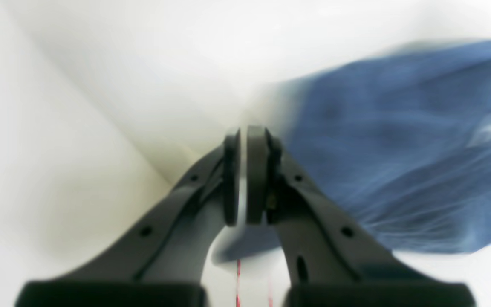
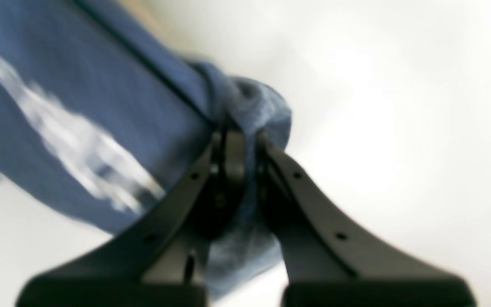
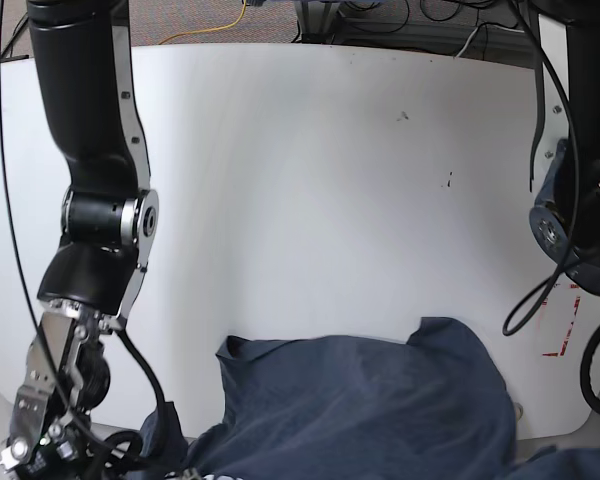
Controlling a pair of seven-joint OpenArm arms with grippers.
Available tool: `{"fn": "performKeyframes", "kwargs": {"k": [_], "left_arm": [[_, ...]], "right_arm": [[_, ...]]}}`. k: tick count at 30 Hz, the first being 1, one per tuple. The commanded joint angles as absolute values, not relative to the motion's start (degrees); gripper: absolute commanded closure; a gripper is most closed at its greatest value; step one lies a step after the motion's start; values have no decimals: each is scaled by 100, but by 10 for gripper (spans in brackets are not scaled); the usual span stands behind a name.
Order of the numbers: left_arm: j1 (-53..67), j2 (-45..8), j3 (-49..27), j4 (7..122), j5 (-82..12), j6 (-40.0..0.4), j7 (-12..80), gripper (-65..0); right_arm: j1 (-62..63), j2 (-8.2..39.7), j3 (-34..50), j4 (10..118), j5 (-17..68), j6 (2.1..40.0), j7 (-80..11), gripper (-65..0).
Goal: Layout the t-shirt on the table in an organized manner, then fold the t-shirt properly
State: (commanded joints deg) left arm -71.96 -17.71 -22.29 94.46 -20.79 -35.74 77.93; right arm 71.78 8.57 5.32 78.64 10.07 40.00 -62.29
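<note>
R wrist view only: right gripper jaws pinching t-shirt fold, white print blurred, unreadable. Left gripper jaws pressed together, empty, shirt beside. Table white.

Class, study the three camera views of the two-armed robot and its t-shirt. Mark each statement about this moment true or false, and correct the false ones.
1. The right gripper is shut on a bunched piece of the t-shirt. True.
2. The left gripper has cloth between its fingers. False: its fingers are closed together with no cloth between them; the t-shirt lies beside it.
3. The t-shirt is spread flat in the middle of the table. False: it lies rumpled at the near edge.
4. The t-shirt has white print on it. True.
5. The t-shirt is red. False: it is dark blue.
</note>
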Motion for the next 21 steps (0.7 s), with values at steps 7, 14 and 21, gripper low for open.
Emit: {"fn": "performKeyframes", "kwargs": {"k": [7, 14, 21], "left_arm": [[-8207, -1771, -2229, 8813, -2088, -3574, 7793, -14], [-8171, -1798, -2229, 8769, -2123, -3582, 7793, -14], [-7468, -1921, -2264, 9007, -2132, -3609, 7793, -15]], "right_arm": [[7864, 866, 541, 7697, 989, 4000, -6396, 0], [7670, 998, 558, 7741, 1024, 4000, -6642, 0], [6782, 1033, 549, 8558, 1033, 4000, -6659, 0]]}}
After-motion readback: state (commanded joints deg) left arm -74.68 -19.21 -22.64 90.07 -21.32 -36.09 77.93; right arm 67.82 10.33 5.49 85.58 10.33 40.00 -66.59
